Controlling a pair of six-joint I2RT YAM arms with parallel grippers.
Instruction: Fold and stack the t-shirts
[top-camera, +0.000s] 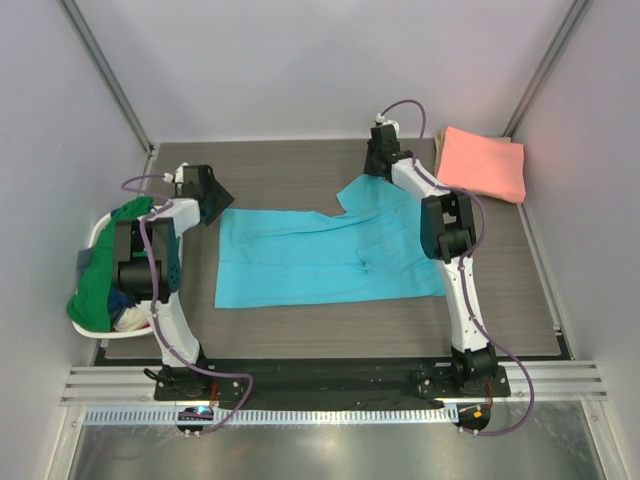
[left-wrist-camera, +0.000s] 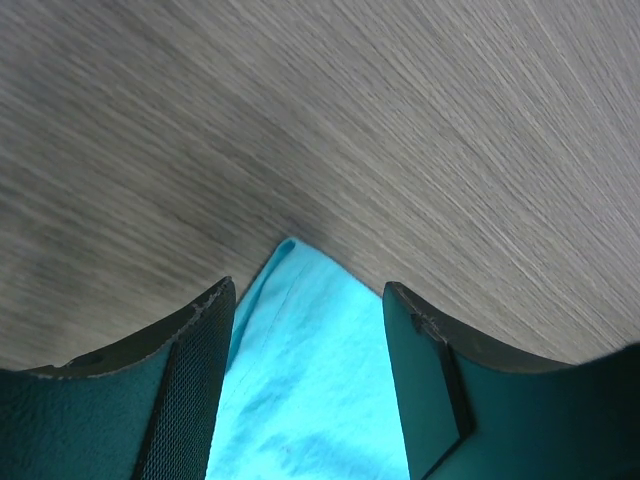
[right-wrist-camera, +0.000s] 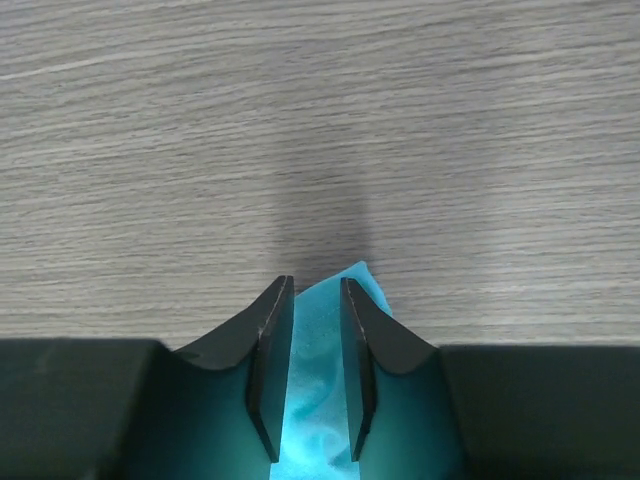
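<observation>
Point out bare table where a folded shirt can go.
Bare: far strip between sky-blue shirt and back wall; near strip before the arm bases; right edge, nearer than the pink shirt. Crowded: left, by basket and left arm.

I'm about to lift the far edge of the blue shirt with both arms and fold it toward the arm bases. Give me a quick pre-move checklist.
1. Right gripper pinching the sky-blue t-shirt: ok, cloth fills the narrow gap.
2. Left gripper gripping it: not ok, jaws wide open, with the shirt's corner between them.
3. Shirt spread flat: not ok, rumpled near the right gripper.
4. Salmon-pink shirt apart from the blue one: ok.
5. Left gripper low enough to catch cloth: cannot tell.
</observation>
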